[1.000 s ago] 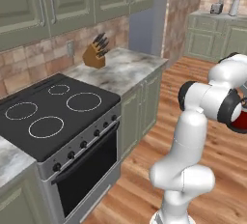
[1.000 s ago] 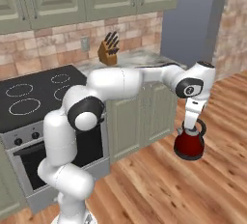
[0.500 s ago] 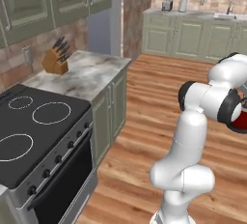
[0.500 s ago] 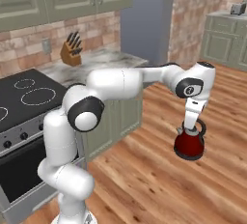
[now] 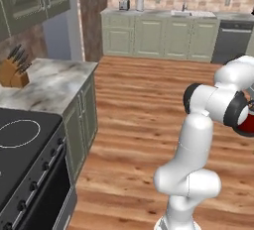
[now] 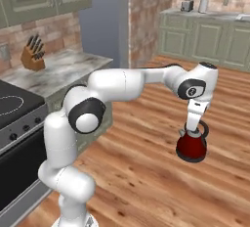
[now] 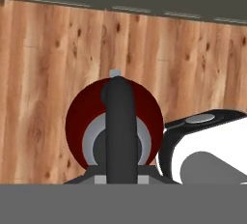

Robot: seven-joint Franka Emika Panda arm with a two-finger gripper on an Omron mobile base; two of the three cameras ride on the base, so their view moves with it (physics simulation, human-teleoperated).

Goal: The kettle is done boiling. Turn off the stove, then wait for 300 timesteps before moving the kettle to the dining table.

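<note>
Red and squat, the kettle (image 6: 192, 145) hung from your pincer (image 6: 192, 129) out over the wooden floor, well clear of the stove (image 5: 20, 154). In the right base view the arm reached across from its shoulder and dropped the hand straight down onto the arched handle (image 7: 119, 121); the hand view looked down that dark handle at the round red body beneath, with floor planks all around it. Your pincer was closed on the handle, and the kettle hung upright in it, touching nothing else.

As for where you stood in the job: the kettle was off the burner, and the cooktop at the edge of both base views carried nothing on the rings that showed. Whether the knobs (image 5: 42, 166) were turned to off is too small to tell, and no picture can prove the wait, so you should take both as likely done rather than certain. What was left was the carry and the set-down. No dining table appeared among the marbled bench (image 5: 49, 83) with its knife block (image 6: 32, 55) or the far cabinets (image 5: 163, 35), so by my reckoning you had most of the transport ahead, then a gentle lowering and release.
</note>
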